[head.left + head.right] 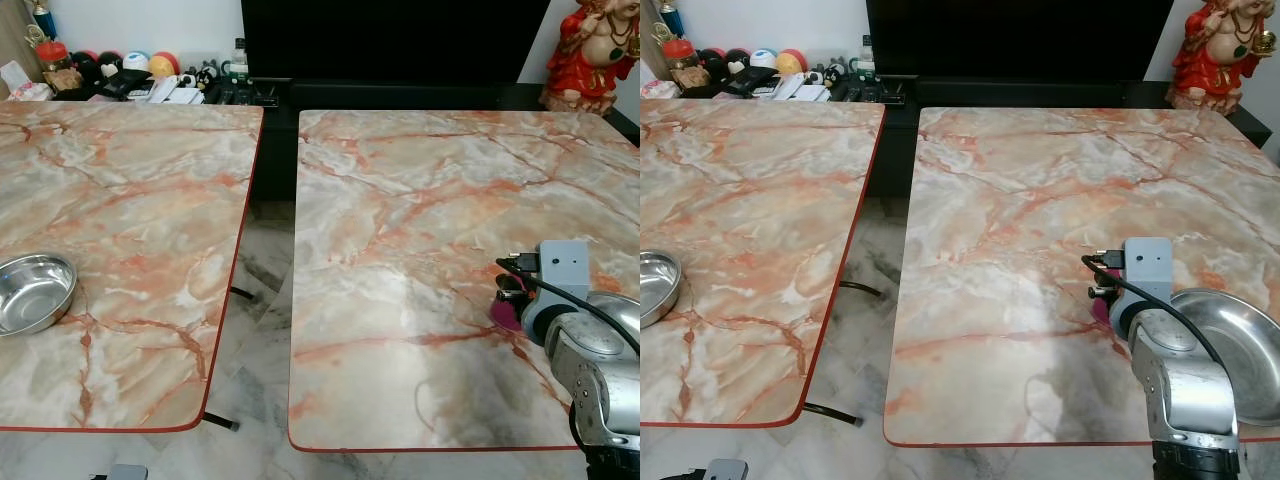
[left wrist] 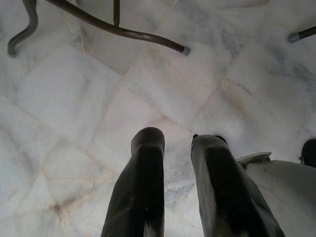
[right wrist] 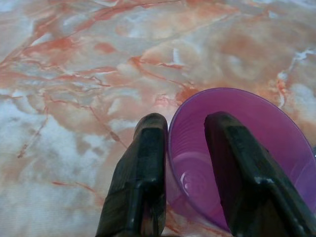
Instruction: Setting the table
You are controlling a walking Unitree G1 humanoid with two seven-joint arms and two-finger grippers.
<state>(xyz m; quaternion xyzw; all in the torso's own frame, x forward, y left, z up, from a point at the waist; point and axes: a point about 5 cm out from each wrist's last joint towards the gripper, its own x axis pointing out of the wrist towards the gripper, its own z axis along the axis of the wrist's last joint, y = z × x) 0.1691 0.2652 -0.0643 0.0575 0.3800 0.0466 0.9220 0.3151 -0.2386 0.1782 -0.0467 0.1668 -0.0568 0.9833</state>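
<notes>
The right-hand marble-patterned table (image 1: pixel 1040 200) is the work surface, with a 2nd matching table (image 1: pixel 120 200) across a gap, well apart from the right end effector (image 3: pixel 185 148). On that far table sits a steel bowl (image 1: pixel 32 290). Just beside the right wrist on the near table rests a steel plate (image 1: pixel 1240 350).

The right end effector has its fingers open astride the wall of a purple plastic cup (image 3: pixel 247 143): 1 finger (image 3: pixel 143 173) is outside the rim, the other (image 3: pixel 242 173) is inside the cup. The cup appears tilted, its mouth facing the wrist camera and its lower edge close to or touching the table; I cannot tell which. In the head view only a sliver of the cup (image 1: pixel 505 312) shows ahead of the wrist.

The step in hand looks like placing the cup beside the plate. To do it well, I would close the fingers on the wall, bring the cup upright before letting go, lower until its base sits flat on the table, then spread the fingers only slightly so that the inner finger does not drag the thin wall, and lift straight out. A light plastic cup will likely tip or skid if released while leaning. Keep it clear of the plate's rim.

The left end effector (image 2: pixel 170 163) hangs over the pale tiled floor (image 2: pixel 98 98), its fingers spread a little and holding nothing.
</notes>
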